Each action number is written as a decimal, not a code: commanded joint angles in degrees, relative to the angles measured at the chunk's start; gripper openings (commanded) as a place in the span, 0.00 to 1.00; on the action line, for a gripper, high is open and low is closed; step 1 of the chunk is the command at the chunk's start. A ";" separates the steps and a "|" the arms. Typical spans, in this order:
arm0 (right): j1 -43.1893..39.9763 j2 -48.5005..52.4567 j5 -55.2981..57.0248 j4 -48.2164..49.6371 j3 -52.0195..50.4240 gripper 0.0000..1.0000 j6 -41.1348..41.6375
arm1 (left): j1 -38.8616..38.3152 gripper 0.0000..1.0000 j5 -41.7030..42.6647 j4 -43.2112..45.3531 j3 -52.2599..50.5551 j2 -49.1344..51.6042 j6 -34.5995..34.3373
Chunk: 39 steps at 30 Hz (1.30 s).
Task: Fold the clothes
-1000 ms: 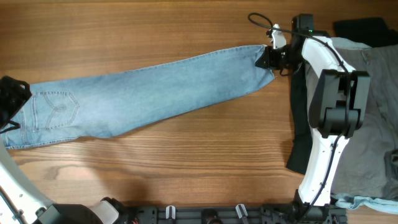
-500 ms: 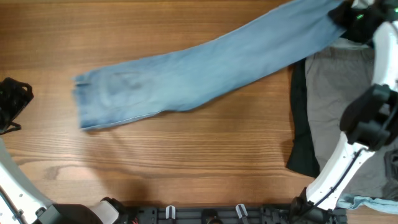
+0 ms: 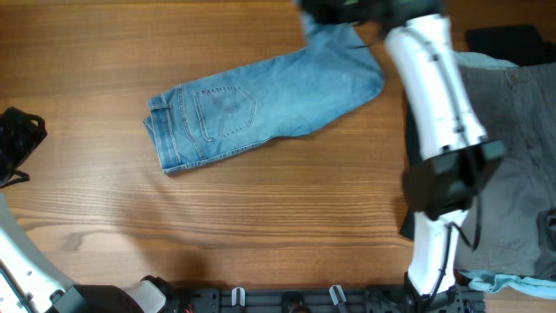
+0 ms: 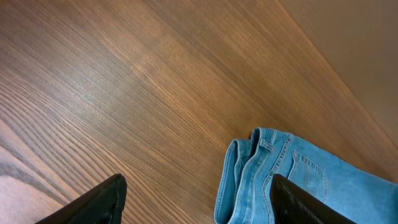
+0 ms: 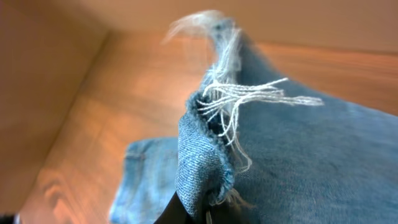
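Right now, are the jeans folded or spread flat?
Half-folded: the jeans bend midway, and the right gripper holds their frayed hem raised, not yet laid over the waist end.

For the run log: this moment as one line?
jeans: partly folded | right gripper: shut on frayed hem | left gripper: open, empty | waistband: on table

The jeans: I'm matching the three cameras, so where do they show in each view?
Overhead: jeans upper middle, waistband at left, leg running up-right.
Left wrist: bottom right, waistband end only.
Right wrist: centre and right, frayed hem close up.
Shared landmark: the wooden table under them.
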 commanded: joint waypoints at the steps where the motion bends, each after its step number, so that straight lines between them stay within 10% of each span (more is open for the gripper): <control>1: 9.38 0.11 10.67 2.60 0.50 0.05 3.56 | -0.31 0.74 3.02 0.17 0.70 -0.79 0.87; 14: 27.26 13.33 4.66 13.92 -1.68 0.08 4.66 | -0.31 0.75 3.08 0.92 0.70 -0.74 0.85; 17: 29.81 14.53 1.27 18.69 -1.68 0.51 3.93 | -0.31 0.75 3.08 2.12 0.70 -0.72 0.87; 21: 29.24 13.29 -0.26 18.47 -1.66 0.74 -1.46 | -0.33 0.77 4.11 2.12 0.70 -0.50 0.85; 32: -1.40 6.71 6.49 -0.07 -1.68 0.59 1.11 | -16.26 0.73 5.84 -0.68 0.68 3.23 4.07; 36: -12.83 6.95 -2.69 -7.41 -1.68 0.28 -7.76 | -25.53 0.19 5.35 -0.17 0.68 11.06 4.07; 39: -14.10 6.95 -7.93 -10.45 -1.68 0.08 -10.84 | -28.89 0.13 3.74 1.68 0.66 20.20 3.08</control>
